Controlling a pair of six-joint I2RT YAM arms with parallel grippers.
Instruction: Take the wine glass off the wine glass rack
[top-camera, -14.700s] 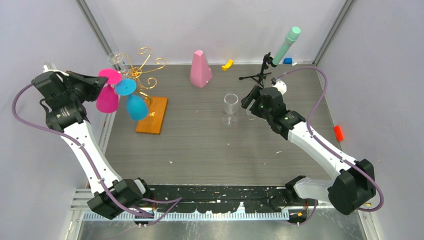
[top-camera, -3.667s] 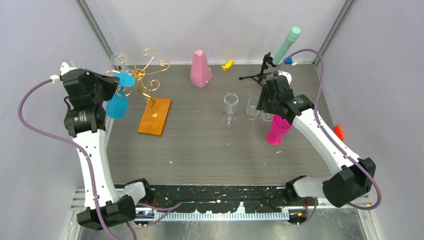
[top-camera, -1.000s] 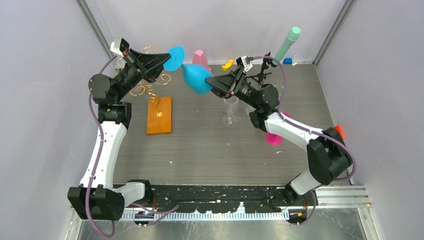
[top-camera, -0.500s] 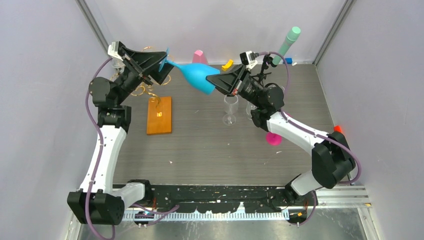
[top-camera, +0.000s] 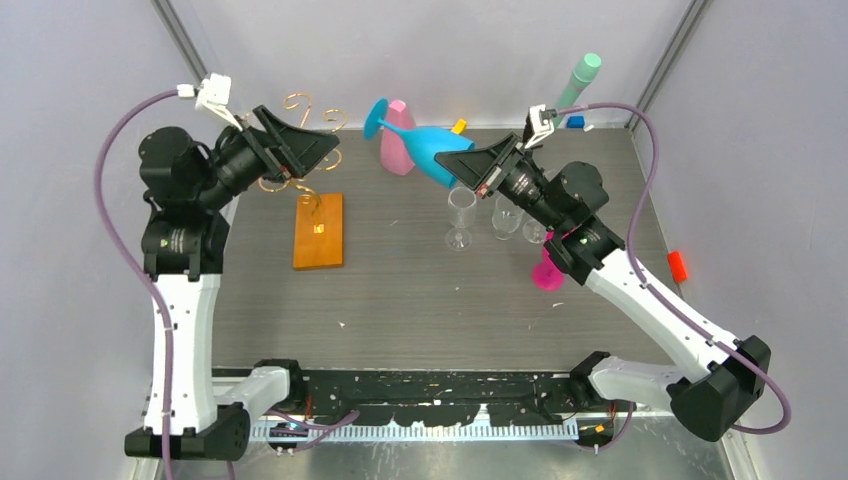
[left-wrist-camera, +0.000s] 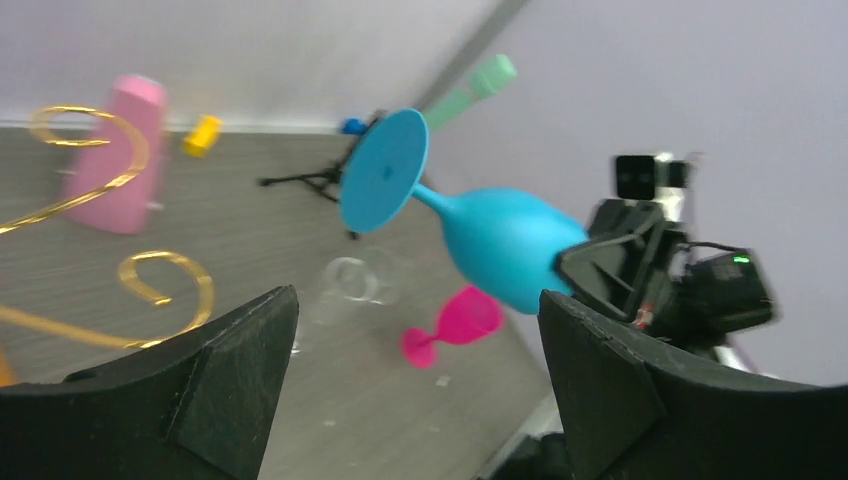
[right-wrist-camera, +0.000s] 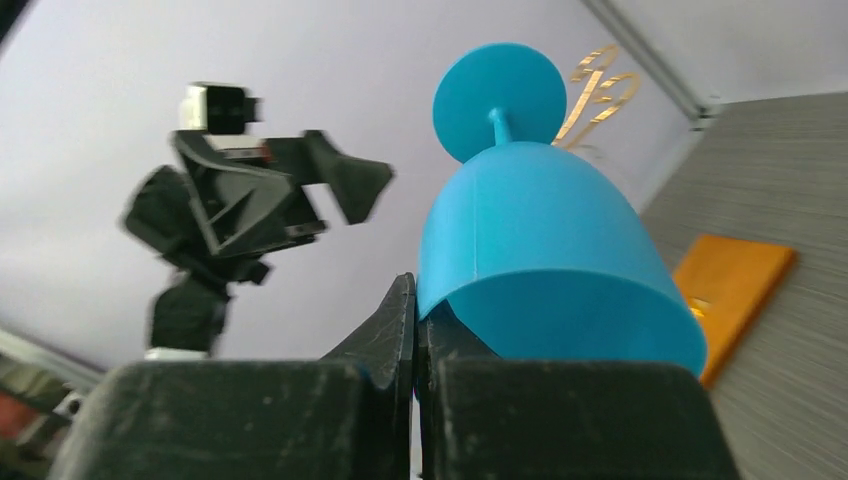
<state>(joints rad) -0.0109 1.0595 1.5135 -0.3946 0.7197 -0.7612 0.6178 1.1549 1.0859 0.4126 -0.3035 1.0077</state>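
Right gripper (top-camera: 470, 166) clamps blue plastic wine glass (top-camera: 425, 148) by its rim, midair, clear of gold wire rack (top-camera: 318, 230); left gripper (top-camera: 318, 150) spread

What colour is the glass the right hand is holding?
Bright blue all over, bowl, stem and foot alike. The wine glass shows best in the right wrist view.

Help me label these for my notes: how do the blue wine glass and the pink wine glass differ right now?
Support: the blue wine glass is in the air, its bowl rim pinched by the right gripper; the pink wine glass rests on the table, ungripped. Pose: the blue one lies tilted, foot toward the left gripper; the pink one stands on its foot. Both are opaque stemmed glasses, off the wine glass rack.
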